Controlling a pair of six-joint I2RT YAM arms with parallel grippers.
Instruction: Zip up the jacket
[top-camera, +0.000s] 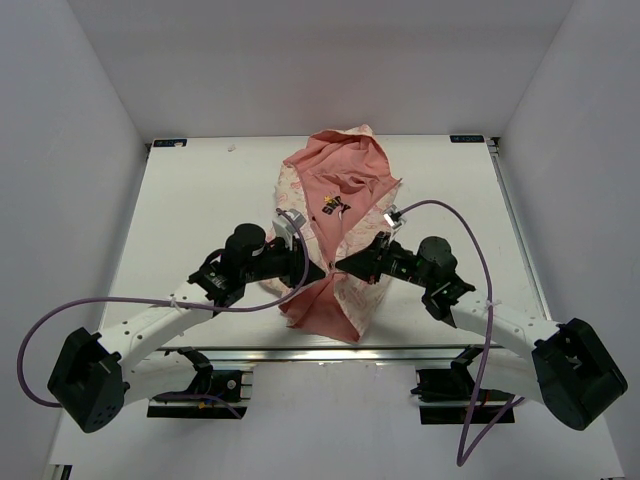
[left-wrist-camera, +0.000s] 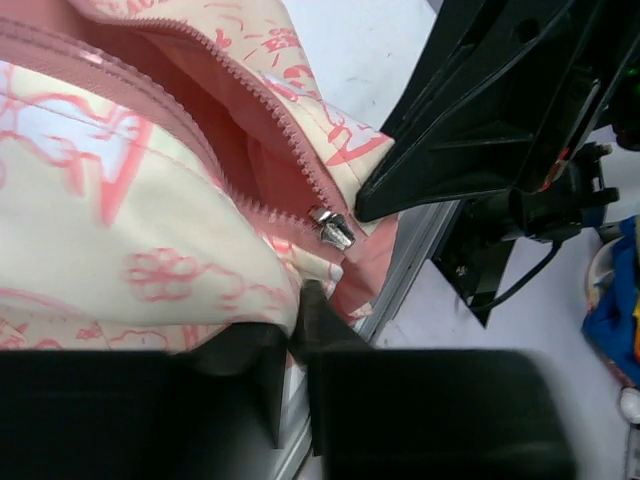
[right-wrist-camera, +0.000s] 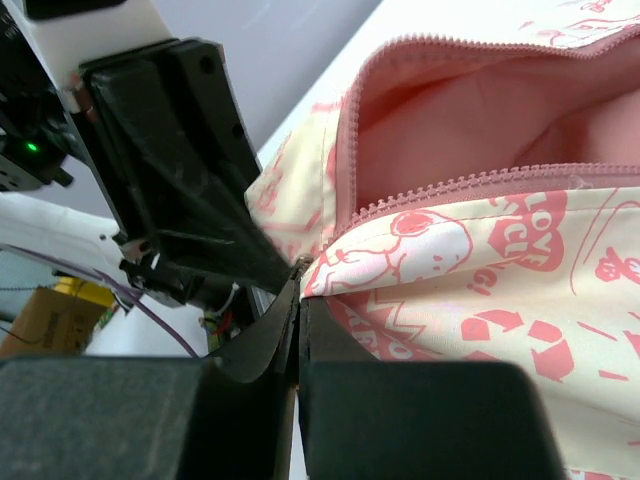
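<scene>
Cream jacket (top-camera: 335, 190) hem pinched by left hand (left-wrist-camera: 300, 310), right hand (right-wrist-camera: 298, 290)

The table (top-camera: 200, 200) is viewed by the top external camera from above and behind, at a distance, so that the left arm (top-camera: 170, 320), the right arm (top-camera: 510, 325) and the jacket (top-camera: 335, 180) are all taken in. The 2 wrist cameras are set very close to the jacket's lower hem and are faced toward each other from opposite sides. The open zipper (left-wrist-camera: 332, 228) is shared by those 2 views.
</scene>
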